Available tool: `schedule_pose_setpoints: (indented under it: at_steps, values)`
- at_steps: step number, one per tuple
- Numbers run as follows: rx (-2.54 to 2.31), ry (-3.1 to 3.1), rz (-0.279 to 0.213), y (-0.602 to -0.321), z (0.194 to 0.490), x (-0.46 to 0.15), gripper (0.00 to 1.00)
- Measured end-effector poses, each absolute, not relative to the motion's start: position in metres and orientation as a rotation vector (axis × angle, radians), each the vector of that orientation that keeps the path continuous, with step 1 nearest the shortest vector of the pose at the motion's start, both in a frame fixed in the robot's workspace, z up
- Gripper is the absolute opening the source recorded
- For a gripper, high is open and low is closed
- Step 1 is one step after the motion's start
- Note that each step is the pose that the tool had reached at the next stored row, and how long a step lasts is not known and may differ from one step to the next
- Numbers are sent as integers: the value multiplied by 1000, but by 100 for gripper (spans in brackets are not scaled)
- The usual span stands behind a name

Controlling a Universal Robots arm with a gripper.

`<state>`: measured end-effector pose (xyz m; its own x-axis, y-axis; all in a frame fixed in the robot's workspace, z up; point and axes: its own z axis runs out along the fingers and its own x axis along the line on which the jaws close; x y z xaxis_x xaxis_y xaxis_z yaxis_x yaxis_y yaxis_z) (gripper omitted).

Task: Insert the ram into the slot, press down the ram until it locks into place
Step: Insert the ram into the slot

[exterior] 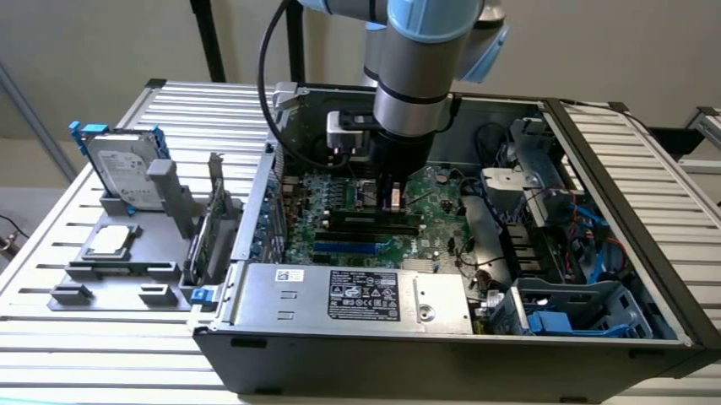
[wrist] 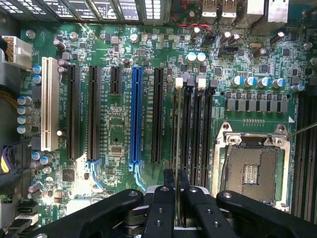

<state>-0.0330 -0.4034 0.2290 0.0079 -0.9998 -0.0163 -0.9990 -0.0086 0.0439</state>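
Exterior view: high, oblique, mid-range, down into open case [exterior: 451, 371]. Wrist view: close, straight down past tool [wrist: 177, 208]. Shared: motherboard [exterior: 440, 192] [wrist: 119, 124].

Matt black plastic hand [wrist: 176, 194], glossy green motherboard [wrist: 119, 130]

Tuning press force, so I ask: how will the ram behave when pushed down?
Probably stiff lengthwise but thin: the ram shows edge-on as a narrow line in the gripper, so sideways force might flex it. Clamped by its flat faces, it may tilt if it meets the memory slots askew.
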Motion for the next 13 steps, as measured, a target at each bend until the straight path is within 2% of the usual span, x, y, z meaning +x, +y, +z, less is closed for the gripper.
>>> schedule_pose_setpoints:
  at_steps: [13]
  values:
    - [2216, -2198, -66, -402, 227, -34, 14]
